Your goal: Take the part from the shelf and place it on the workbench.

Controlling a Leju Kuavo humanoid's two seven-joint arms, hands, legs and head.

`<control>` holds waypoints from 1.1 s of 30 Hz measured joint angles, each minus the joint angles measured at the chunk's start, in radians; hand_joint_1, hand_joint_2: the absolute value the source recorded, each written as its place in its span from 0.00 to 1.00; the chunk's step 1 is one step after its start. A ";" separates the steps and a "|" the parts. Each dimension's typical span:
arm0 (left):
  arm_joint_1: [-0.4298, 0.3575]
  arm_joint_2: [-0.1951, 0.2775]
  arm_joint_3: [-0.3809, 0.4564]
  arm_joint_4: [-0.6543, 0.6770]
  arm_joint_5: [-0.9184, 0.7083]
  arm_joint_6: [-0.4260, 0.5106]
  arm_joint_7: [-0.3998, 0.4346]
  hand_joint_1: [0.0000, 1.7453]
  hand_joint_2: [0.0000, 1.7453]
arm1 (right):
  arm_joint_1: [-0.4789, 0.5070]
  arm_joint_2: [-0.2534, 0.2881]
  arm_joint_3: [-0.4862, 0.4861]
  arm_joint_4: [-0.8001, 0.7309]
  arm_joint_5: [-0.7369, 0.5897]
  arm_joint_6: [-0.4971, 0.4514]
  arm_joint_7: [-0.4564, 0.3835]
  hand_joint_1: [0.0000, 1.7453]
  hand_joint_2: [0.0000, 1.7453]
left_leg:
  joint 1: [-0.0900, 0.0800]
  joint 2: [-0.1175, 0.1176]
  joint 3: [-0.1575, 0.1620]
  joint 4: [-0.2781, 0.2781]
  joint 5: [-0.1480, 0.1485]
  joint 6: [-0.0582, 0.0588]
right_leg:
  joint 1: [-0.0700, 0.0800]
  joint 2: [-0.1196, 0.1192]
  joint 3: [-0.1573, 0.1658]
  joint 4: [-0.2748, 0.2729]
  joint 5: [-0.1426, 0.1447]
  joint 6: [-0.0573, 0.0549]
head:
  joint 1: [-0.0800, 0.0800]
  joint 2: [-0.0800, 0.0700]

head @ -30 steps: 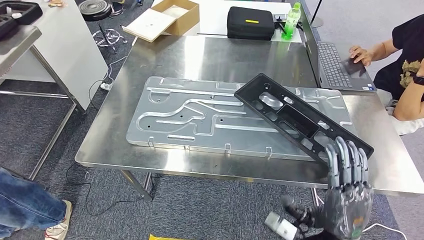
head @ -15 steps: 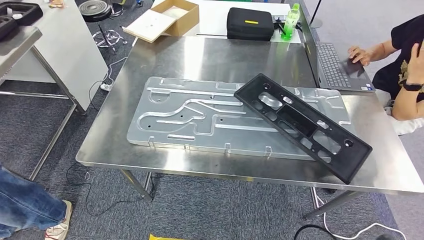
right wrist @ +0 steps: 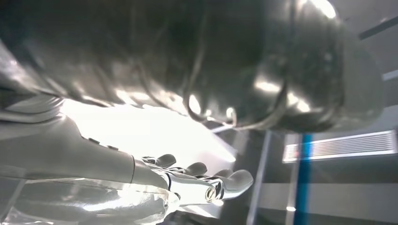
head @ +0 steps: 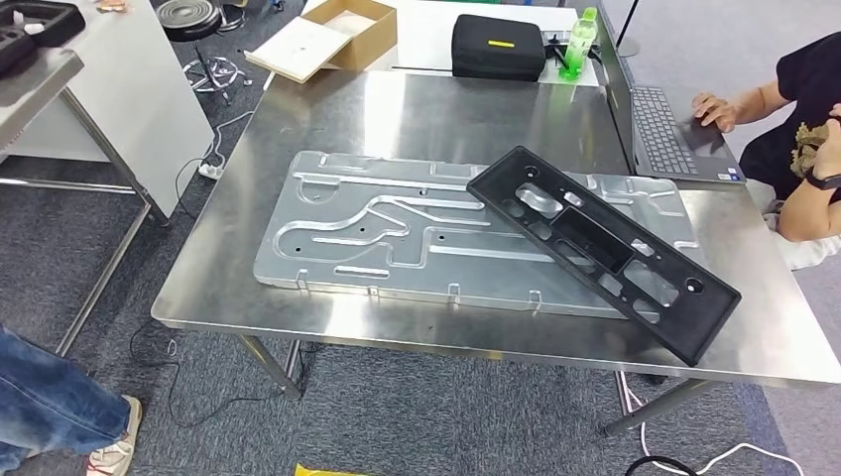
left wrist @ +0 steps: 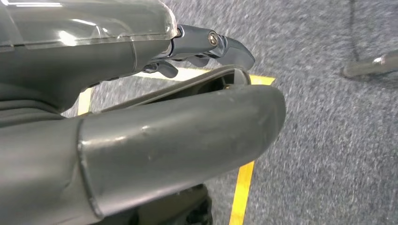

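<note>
A steel-topped table [head: 417, 119] stood on grey carpet [head: 397, 416], with cables [head: 179, 377] trailing over the floor beneath it and yellow tape [left wrist: 241, 187] marking the carpet. Behind it a white table [head: 426, 30] carried an open cardboard box [head: 322, 40], a black case [head: 498, 46] and a green bottle [head: 578, 40]. To the side a person [head: 803, 129] sat at a laptop [head: 669, 129], and a grey bench [head: 69, 89] stood opposite.

The part [head: 602, 249] is matte black; the plate [head: 397, 230] under it is bare silver — like the brushed-steel surface [head: 426, 109]. At the far edge sit a black case [head: 498, 46] with a yellow stripe and a green bottle [head: 578, 40]. The floor [left wrist: 328, 140] is speckled grey carpet — yellow tape [left wrist: 241, 187] crosses it.
</note>
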 joint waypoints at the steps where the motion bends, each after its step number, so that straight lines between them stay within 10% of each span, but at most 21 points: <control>1: 0.000 0.000 0.004 0.000 -0.004 -0.005 -0.002 0.00 0.00 | 0.004 0.000 -0.002 0.001 0.000 0.000 -0.013 0.00 0.00 | 0.000 0.000 0.000 -0.004 0.003 0.007 | -0.002 0.000 0.000 0.002 -0.002 0.005 | 0.000 0.000; 6: -0.001 0.000 0.008 0.000 -0.026 -0.023 -0.010 0.00 0.00 | 0.027 -0.009 0.001 0.046 0.036 0.000 -0.028 0.00 0.00 | -0.002 0.003 -0.002 -0.013 0.013 0.029 | -0.006 0.001 -0.096 0.206 -0.115 0.019 | 0.000 0.000; 8: -0.001 0.000 0.008 0.000 -0.038 -0.024 -0.015 0.00 0.00 | 0.026 -0.028 0.008 0.076 0.064 0.000 0.005 0.00 0.00 | -0.006 0.004 -0.002 -0.013 0.012 0.031 | -0.006 0.000 -0.120 0.252 -0.114 0.019 | 0.000 0.000; 13: -0.003 0.000 0.004 0.000 -0.054 -0.025 -0.023 0.00 0.00 | 0.017 -0.073 0.033 0.118 0.106 0.000 0.059 0.00 0.00 | -0.012 0.000 0.002 -0.011 0.009 0.025 | 0.005 0.001 -0.005 0.012 0.003 -0.004 | 0.000 0.000; 18: -0.005 0.000 0.002 0.000 -0.057 -0.029 -0.024 0.00 0.00 | 0.011 -0.097 0.050 0.139 0.134 0.001 0.104 0.00 0.00 | -0.010 0.001 -0.013 0.024 -0.017 0.002 | 0.003 -0.001 0.005 -0.021 0.012 -0.025 | 0.000 0.000; 23: -0.003 0.000 -0.004 0.000 -0.068 -0.026 -0.013 0.00 0.00 | -0.003 -0.155 0.097 0.174 0.171 0.002 0.204 0.00 0.00 | -0.001 0.001 -0.121 0.253 -0.114 -0.015 | 0.001 -0.005 0.007 -0.025 0.013 -0.034 | -0.001 0.000; 27: -0.002 0.002 -0.005 0.000 -0.069 -0.026 -0.007 0.00 0.00 | -0.004 -0.191 0.132 0.190 0.172 0.002 0.214 0.00 0.00 | 0.005 0.001 -0.028 0.056 -0.007 -0.015 | 0.000 -0.004 0.007 -0.009 0.003 -0.021 | -0.001 0.000; 33: 0.000 0.004 -0.007 0.000 -0.069 -0.026 -0.005 0.00 0.00 | -0.004 -0.217 0.152 0.199 0.177 0.002 0.216 0.00 0.00 | -0.001 0.000 -0.004 -0.011 0.012 0.021 | -0.004 -0.003 -0.011 0.024 -0.020 0.011 | 0.000 0.000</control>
